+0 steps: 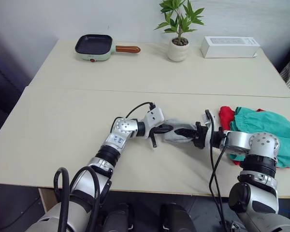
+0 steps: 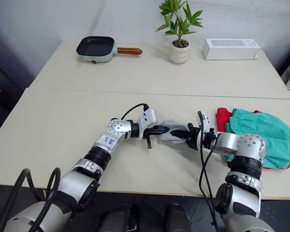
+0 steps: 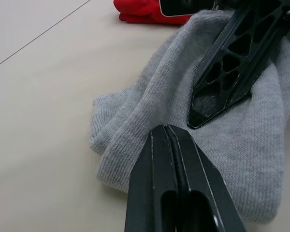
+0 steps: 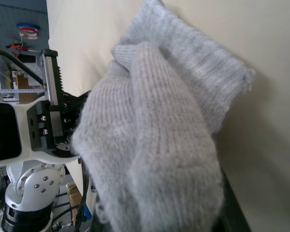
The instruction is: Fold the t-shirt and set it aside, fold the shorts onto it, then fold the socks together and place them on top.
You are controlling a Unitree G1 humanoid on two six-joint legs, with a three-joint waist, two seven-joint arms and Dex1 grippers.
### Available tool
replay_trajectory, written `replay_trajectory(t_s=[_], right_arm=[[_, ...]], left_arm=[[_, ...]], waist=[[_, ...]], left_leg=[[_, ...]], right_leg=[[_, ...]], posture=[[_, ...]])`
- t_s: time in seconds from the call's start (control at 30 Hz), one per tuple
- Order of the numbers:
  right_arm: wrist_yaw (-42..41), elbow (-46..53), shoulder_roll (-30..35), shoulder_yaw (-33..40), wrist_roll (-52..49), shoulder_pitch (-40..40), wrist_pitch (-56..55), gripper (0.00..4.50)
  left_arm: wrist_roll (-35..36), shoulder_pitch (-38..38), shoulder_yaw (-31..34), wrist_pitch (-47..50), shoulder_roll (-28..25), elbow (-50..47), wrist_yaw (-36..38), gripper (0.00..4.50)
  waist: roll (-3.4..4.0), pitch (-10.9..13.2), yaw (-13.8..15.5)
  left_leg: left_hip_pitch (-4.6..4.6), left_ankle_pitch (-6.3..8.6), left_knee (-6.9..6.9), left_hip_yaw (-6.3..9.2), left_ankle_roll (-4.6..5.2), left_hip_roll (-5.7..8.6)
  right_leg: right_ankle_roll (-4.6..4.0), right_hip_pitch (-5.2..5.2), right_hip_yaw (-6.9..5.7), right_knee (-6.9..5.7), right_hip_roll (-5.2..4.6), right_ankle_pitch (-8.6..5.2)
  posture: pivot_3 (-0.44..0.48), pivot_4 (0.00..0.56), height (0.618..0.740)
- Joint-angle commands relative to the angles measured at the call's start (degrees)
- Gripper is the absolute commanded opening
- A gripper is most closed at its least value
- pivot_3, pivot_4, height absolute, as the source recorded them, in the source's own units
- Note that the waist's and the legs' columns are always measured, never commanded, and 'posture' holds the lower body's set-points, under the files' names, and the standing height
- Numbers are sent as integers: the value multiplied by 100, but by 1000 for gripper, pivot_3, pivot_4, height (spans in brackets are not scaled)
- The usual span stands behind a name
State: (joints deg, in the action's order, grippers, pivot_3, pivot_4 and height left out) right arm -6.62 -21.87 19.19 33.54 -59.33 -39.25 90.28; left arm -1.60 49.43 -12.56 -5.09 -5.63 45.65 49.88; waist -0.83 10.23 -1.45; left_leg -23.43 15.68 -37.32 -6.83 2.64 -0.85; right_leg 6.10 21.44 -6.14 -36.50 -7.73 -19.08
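I see the socks (image 1: 176, 133) lying as a grey bundle on the tabletop (image 1: 63, 125), a little toward 3 o'clock of its middle, held between my two grippers. My left gripper (image 3: 168, 133) comes in from 9 o'clock with its jaws pressed shut, tips resting on the near fold of the knit. My right gripper (image 1: 186, 132) reaches in from 3 o'clock; one black finger lies on top of the bundle and, in the right wrist view, the grey knit drapes over it, so I read those jaws as clamped on the socks. Just past that arm at 3 o'clock the shorts (image 1: 268, 130) sit on the t-shirt (image 1: 225, 116). At 12 o'clock stand a frying pan (image 1: 94, 46), a potted plant (image 1: 179, 29) and a white box (image 1: 229, 47).
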Motion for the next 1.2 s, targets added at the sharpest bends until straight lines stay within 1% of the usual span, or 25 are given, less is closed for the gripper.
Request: replay_trajectory(t_s=[0.03, 0.1, 0.13, 0.23, 0.27, 0.3, 0.37, 0.43, 0.5, 0.57, 0.67, 0.73, 0.93, 1.0, 1.03, 1.07, 1.1, 1.2], right_arm=[[-53, 231, 14, 435, -186, 25, 117, 133], [-47, 415, -99, 786, -491, 9, 172, 133], [5, 445, -154, 982, -854, -19, 197, 133], [286, 915, 2, 1227, -1943, 158, 222, 133], [412, 1069, 164, 1295, -2253, 271, 222, 133], [542, 1167, 401, 1408, -2550, 377, 220, 133], [922, 1196, 948, 1464, -3370, 662, -78, 133], [1329, 1096, 1521, 1467, -4357, 1009, -650, 133], [1271, 692, 2362, 1691, -4591, 1503, -776, 133], [1088, 244, 3027, 1741, -4441, 1926, -789, 133], [676, -497, 3670, 1617, -3766, 2134, -979, 133], [427, -952, 3883, 1333, -3213, 1957, -1150, 133], [-224, -2013, 4042, 233, -1619, 1116, -1205, 133], [-417, -2321, 4136, -26, -1078, 968, -1291, 841], [-526, -2462, 4262, -90, -844, 905, -1342, 1087], [-714, -2533, 4392, -125, -675, 847, -1344, 1497], [-924, -2580, 4555, -197, -500, 783, -1328, 1742], [-1614, -2738, 5183, -568, 142, 551, -1336, 2766]], left_arm=[[179, -36, 69, 116, -88, -290, 265, 0], [853, -156, 378, 496, -50, -923, 715, 400], [1123, -215, 467, 782, -96, -1295, 926, 584], [1778, -415, 561, 1546, -540, -2589, 1604, 1435], [2056, -454, 675, 1806, -635, -2994, 1659, 1755], [2325, -462, 818, 2133, -722, -3364, 1600, 2113], [2790, -504, 1027, 2629, -854, -3961, 1526, 2682], [3242, -617, 1132, 2995, -1052, -4488, 1711, 3262], [3491, -764, 1207, 3203, -1251, -4907, 1751, 3857], [3553, -900, 1217, 3342, -1379, -5121, 1640, 4487], [3542, -1156, 1180, 3371, -1514, -5223, 1562, 4500], [3482, -1291, 1088, 3316, -1618, -5256, 1665, 4500], [3358, -1322, 948, 3079, -1650, -5180, 1643, 4500], [3330, -1354, 920, 3042, -1687, -5185, 1630, 4500], [3315, -1382, 910, 3056, -1742, -5218, 1633, 4500], [3303, -1401, 915, 3063, -1791, -5240, 1630, 4500], [3311, -1419, 924, 3097, -1860, -5256, 1644, 4500], [3343, -1486, 1043, 3102, -2102, -5228, 1657, 4500]], waist=[[0, 0, 5], [1, 1, 1], [2, 1, -1], [11, 7, -10], [11, 7, -11], [12, 8, -10], [15, 9, 35], [15, 9, 75], [16, 10, 135], [16, 10, 165], [15, 10, 141], [14, 11, 110], [16, 10, 71], [16, 10, 117], [17, 10, 127], [17, 10, 145], [21, 12, 165], [34, 18, 212]], left_leg=[[0, 0, 0, 0, 0, 0], [-11, 0, 3, 0, 0, 0], [-15, 0, 3, 0, 0, 0], [-24, -3, 11, 6, -5, 0], [-24, -3, 14, 7, -6, 0], [-24, -4, 14, 8, -7, -1], [-27, -4, 11, 17, -7, 1], [-28, -2, 5, 17, -1, 3], [-26, -1, 3, 15, 1, 3], [-24, -1, 3, 13, 8, 10], [-18, -2, 2, -1, 14, 10], [-2, -2, 4, -23, 15, 8], [10, -8, 13, -36, 4, -4], [6, -9, 14, -32, 4, -4], [3, -8, 14, -31, 3, -3], [1, -8, 15, -32, 4, -1], [-2, -8, 15, -30, 4, 1], [-17, -3, 5, -23, 13, 11]], right_leg=[[0, 1, 1, 0, -1, 0], [0, 10, 4, 2, -2, 0], [0, 13, 3, 3, -2, 0], [0, 20, 1, 9, 3, 0], [0, 20, 1, 10, 4, 0], [0, 20, 1, 11, 6, 0], [0, 12, -3, 18, 5, 0], [1, 5, -2, 29, 4, 0], [11, -4, -1, 46, 10, 6], [13, -9, -2, 54, 19, 7], [19, -13, 6, 66, 25, 10], [23, -13, 9, 71, 27, 12], [23, -4, 21, 63, 23, 12], [22, -3, 21, 65, 23, 12], [22, -1, 21, 66, 24, 12], [22, 0, 19, 66, 25, 12], [22, 0, 19, 66, 25, 12], [23, 4, 19, 70, 22, 12]], posture=[[0, 150, 740], [0, 150, 740], [0, 150, 740], [0, 150, 740], [0, 150, 740], [0, 150, 740], [0, 150, 740], [0, 150, 740], [0, 150, 740], [0, 150, 740], [0, 150, 740], [0, 150, 740], [0, 150, 740], [0, 150, 740], [0, 150, 740], [0, 150, 740], [0, 150, 740], [0, 150, 740]])
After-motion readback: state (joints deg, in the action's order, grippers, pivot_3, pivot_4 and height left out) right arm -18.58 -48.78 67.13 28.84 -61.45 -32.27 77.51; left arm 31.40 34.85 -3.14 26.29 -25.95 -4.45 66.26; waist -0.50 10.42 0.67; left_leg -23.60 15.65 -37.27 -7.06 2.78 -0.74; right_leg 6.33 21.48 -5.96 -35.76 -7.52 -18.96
